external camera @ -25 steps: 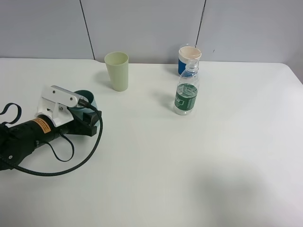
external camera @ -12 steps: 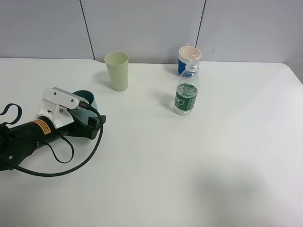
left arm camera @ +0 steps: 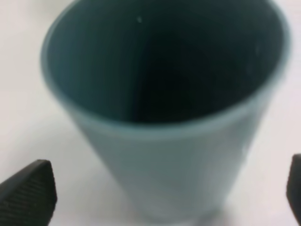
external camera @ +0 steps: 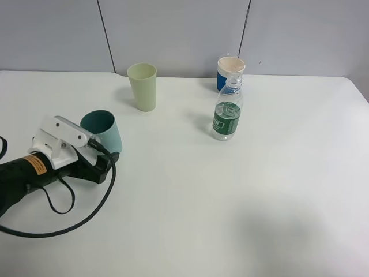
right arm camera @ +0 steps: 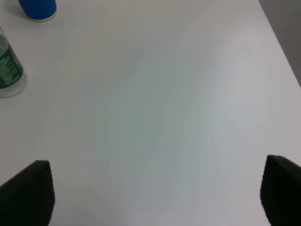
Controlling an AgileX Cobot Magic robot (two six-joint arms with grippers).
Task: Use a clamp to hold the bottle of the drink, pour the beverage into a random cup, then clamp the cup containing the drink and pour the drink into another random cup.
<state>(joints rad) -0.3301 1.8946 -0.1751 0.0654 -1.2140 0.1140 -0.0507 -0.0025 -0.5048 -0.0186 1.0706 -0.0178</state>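
Note:
A teal cup stands upright on the white table at the left; it fills the left wrist view as a teal cup. My left gripper sits just in front of it, open, with its fingertips apart on either side of the cup's base and not touching it. A clear bottle with a green label stands right of centre, seen partly in the right wrist view as a bottle. My right gripper is open over bare table and is out of the exterior view.
A pale green cup stands at the back, left of centre. A blue cup stands behind the bottle, and its base shows as a blue cup. My left arm's black cable loops on the table at the front left.
My left gripper has opened and let go of the teal cup. The arm has drawn back toward the front left, leaving the cup standing.

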